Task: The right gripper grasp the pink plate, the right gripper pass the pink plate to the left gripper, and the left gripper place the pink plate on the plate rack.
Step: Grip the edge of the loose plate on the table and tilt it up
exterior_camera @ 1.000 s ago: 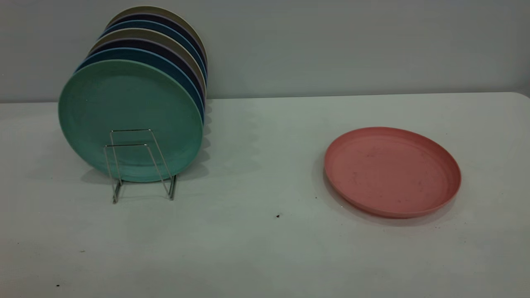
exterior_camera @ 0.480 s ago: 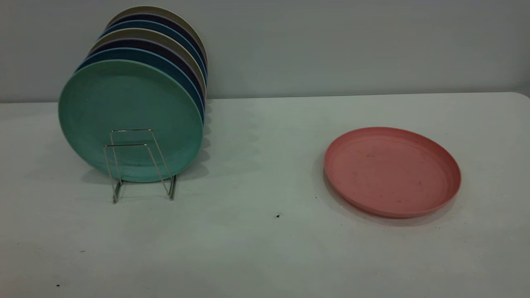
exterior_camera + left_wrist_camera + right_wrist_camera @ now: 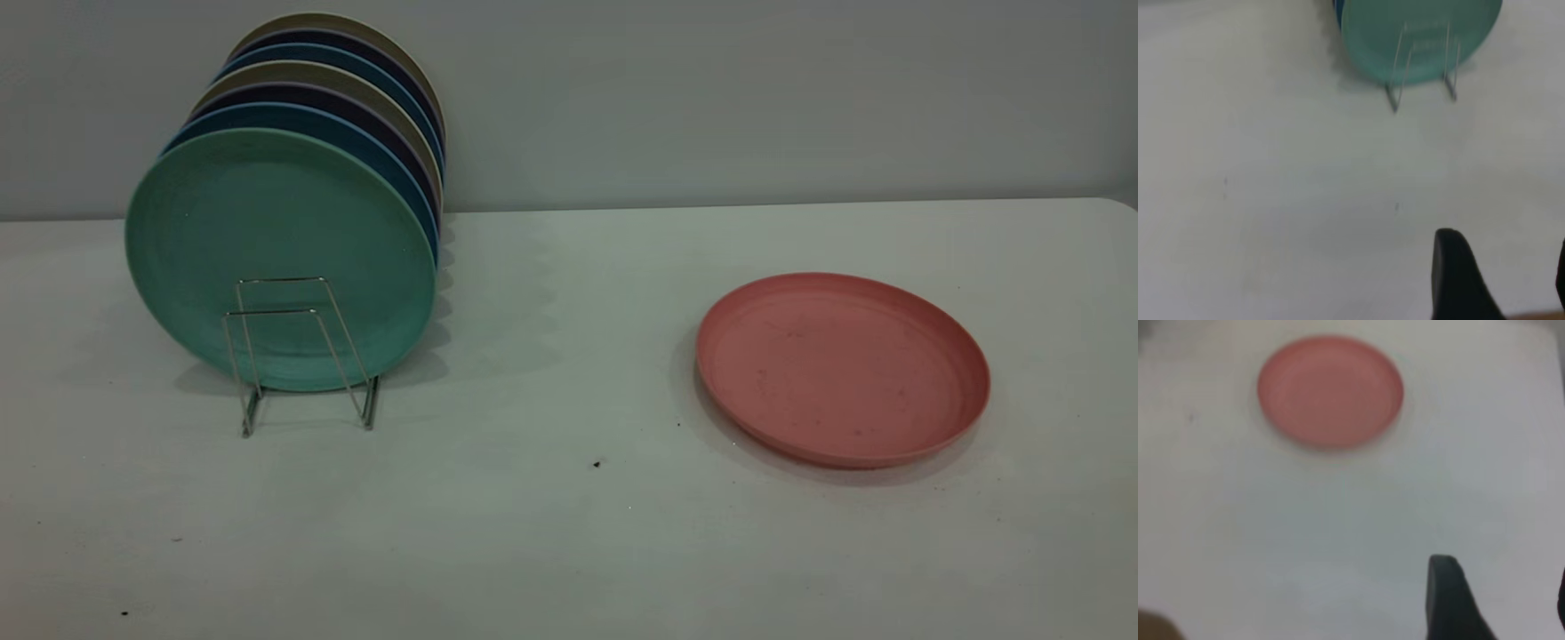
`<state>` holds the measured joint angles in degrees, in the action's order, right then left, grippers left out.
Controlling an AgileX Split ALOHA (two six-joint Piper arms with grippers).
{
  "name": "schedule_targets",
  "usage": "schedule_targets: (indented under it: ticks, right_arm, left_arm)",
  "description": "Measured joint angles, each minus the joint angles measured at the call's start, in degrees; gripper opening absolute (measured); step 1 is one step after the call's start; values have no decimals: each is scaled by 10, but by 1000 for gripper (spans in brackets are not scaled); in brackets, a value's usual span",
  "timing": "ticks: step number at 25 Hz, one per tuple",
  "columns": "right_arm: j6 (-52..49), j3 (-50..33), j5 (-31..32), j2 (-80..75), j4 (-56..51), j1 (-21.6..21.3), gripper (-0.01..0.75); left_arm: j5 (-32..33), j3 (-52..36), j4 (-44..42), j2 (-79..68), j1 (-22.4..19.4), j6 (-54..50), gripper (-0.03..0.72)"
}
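The pink plate (image 3: 843, 367) lies flat on the white table at the right in the exterior view. The silver wire plate rack (image 3: 298, 356) stands at the left, with two empty loops in front of its plates. Neither gripper shows in the exterior view. In the left wrist view my left gripper (image 3: 1501, 267) is open and empty above bare table, well short of the rack (image 3: 1425, 67). In the right wrist view my right gripper (image 3: 1498, 593) is open and empty, well short of the pink plate (image 3: 1330, 391).
Several plates stand upright in the rack, a teal-green plate (image 3: 276, 253) in front, with blue, dark and beige ones behind. A grey wall runs along the table's far edge. Small dark specks (image 3: 597, 463) lie on the table.
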<state>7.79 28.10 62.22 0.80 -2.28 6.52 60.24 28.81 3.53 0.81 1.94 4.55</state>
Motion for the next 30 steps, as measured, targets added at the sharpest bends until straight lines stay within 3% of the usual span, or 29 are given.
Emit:
schedule_targets:
  ticks: [8, 15, 21, 25, 30]
  right_arm:
    - [31, 3, -144, -150, -60, 0, 335]
    - [144, 3, -248, -348, -208, 0, 330]
    - [263, 5, -343, -534, -337, 0, 326]
    - [317, 42, -366, -659, -393, 0, 321]
    - [352, 120, -374, -800, -426, 0, 321]
  left_arm:
    - [-100, 5, 37, -162, 0, -46, 402]
    - [-178, 46, 138, -347, 0, 41, 402]
    - [-206, 73, 270, -478, 0, 146, 402]
    - [-243, 77, 353, -517, 0, 199, 402]
    - [-270, 77, 375, -519, 0, 227, 402]
